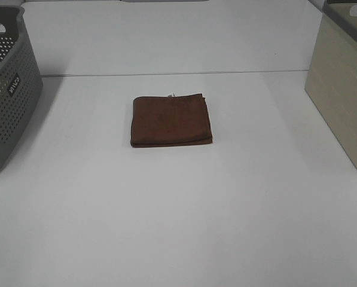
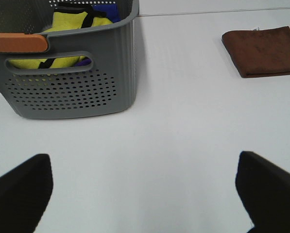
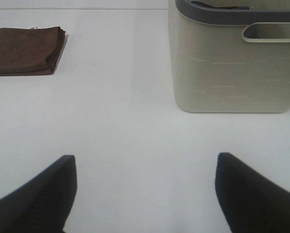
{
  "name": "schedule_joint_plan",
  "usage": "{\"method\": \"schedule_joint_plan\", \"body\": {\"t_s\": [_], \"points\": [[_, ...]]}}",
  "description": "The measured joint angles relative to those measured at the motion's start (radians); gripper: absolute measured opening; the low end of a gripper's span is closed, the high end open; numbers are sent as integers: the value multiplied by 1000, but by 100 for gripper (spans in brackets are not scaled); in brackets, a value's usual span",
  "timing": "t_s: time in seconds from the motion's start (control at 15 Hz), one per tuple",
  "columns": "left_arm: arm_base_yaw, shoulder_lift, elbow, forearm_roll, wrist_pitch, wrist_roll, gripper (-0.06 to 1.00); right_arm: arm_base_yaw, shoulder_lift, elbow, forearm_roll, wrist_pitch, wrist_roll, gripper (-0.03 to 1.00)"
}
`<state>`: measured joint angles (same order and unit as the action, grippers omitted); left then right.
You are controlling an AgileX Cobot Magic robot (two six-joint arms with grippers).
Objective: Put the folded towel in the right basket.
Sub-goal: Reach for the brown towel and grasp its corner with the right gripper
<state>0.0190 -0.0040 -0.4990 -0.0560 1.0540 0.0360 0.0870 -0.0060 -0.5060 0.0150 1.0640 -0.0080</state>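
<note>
The left claw (image 2: pixel 142 162) is spread wide, its two dark fingers (image 2: pixel 21 191) well apart over bare table (image 1: pixel 178 227), holding nothing and touching nothing. The right claw (image 3: pixel 145 160) is spread just as wide and is likewise empty above the white surface. Neither claw shows in the exterior high view. The folded towel (image 1: pixel 171 121), dark brown and squared, lies flat in the middle of the table, slightly toward the far side, well apart from both baskets and with open room on all sides. Its folded layers show along its right and near edges. The right basket (image 1: pixel 339 101), beige with a grey rim and a handle slot, stands at the right edge of the table. The left basket (image 1: pixel 11 101), grey and perforated, stands at the left edge and holds yellow cloth (image 2: pixel 74 22) with something blue behind it. A small dark label (image 1: pixel 14 84) on the left basket carries pale letters too small to read with certainty.
</note>
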Motion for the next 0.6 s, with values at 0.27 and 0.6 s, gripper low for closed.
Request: {"method": "schedule_joint_plan", "body": {"t_s": [0.27, 0.6], "points": [[0, 0, 0, 0, 0, 0, 97, 0, 0, 0, 0, 0, 0, 75], [0, 0, 0, 0, 0, 0, 97, 0, 0, 0, 0, 0, 0, 75]]}}
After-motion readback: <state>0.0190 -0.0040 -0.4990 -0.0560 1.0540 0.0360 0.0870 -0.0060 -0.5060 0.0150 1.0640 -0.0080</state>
